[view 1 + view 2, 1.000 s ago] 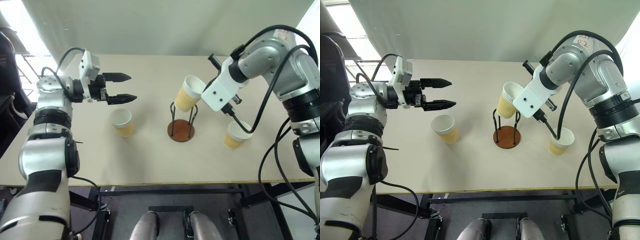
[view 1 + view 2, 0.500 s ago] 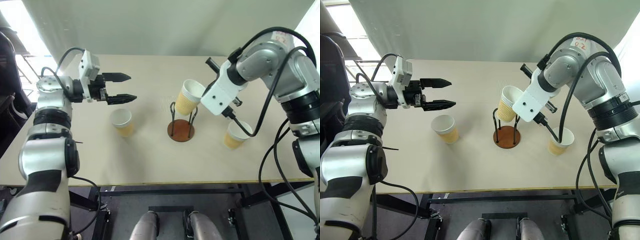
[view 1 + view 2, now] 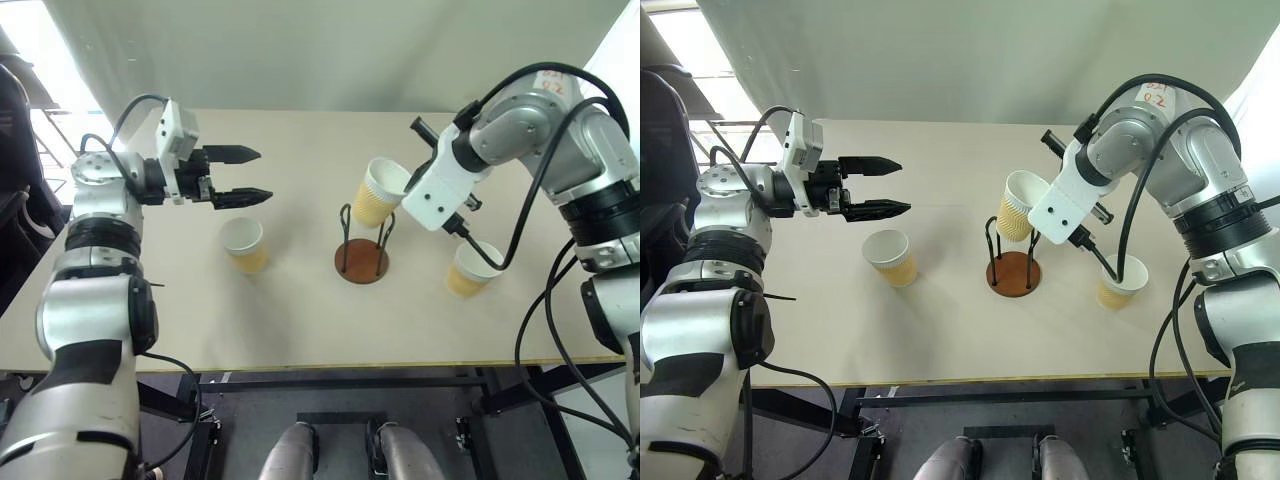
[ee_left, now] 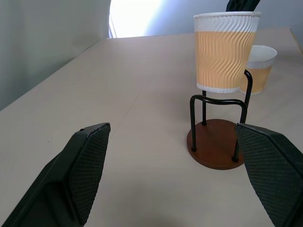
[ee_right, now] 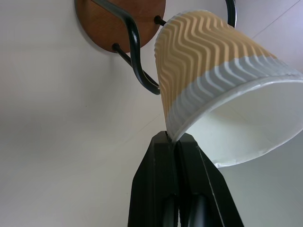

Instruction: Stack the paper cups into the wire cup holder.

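The right gripper's (image 5: 176,142) two black fingers are pinched together on the white rim of one paper cup (image 3: 377,192), holding it tilted over the wire cup holder (image 3: 362,250), its narrow end between the tops of the dark wire loops and above the reddish-brown disc base. On the table (image 3: 300,320), a second cup (image 3: 245,244) stands upright to the robot's left of the holder, and a third cup (image 3: 470,270) to its right. Farther back on the left, the left gripper (image 3: 243,175) hangs above the table with its fingers spread wide, grasping nothing.
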